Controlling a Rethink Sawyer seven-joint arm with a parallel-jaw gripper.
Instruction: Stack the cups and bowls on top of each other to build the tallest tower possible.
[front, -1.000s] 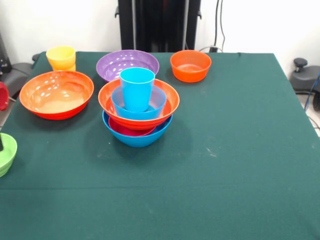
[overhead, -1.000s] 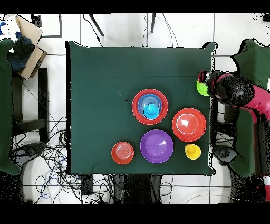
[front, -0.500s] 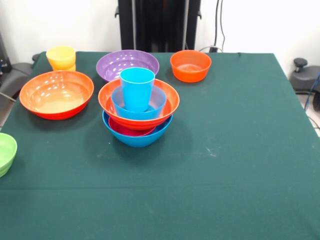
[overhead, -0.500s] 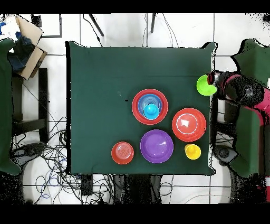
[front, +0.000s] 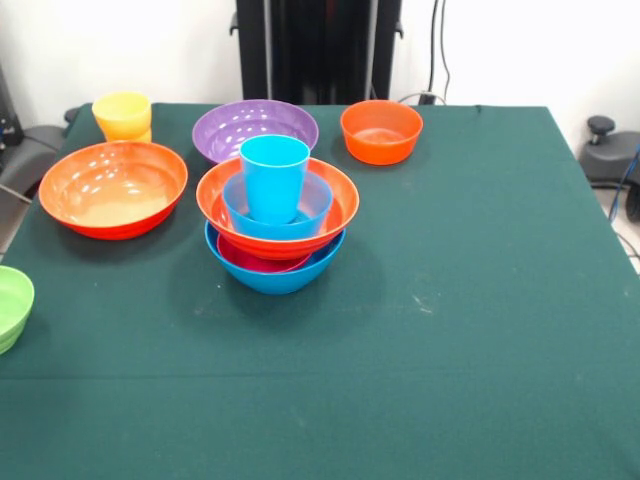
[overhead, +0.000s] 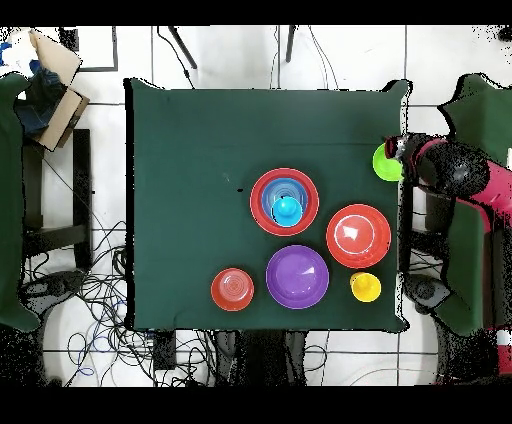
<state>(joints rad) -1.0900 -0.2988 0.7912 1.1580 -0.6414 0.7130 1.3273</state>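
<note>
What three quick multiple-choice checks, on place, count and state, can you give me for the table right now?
1. Where is the lime green bowl?
A. at the table's edge
B. inside the purple bowl
C. on the tower

2. How many orange bowls stand apart from the tower?
A. none
B. two
C. four

3. How does the blue cup stand?
A. on its side
B. upside down
C. upright, mouth up

Key: 1 A, it sits at the cloth's border; 2 B, a large one and a small one; 3 C, its open mouth faces up.
</note>
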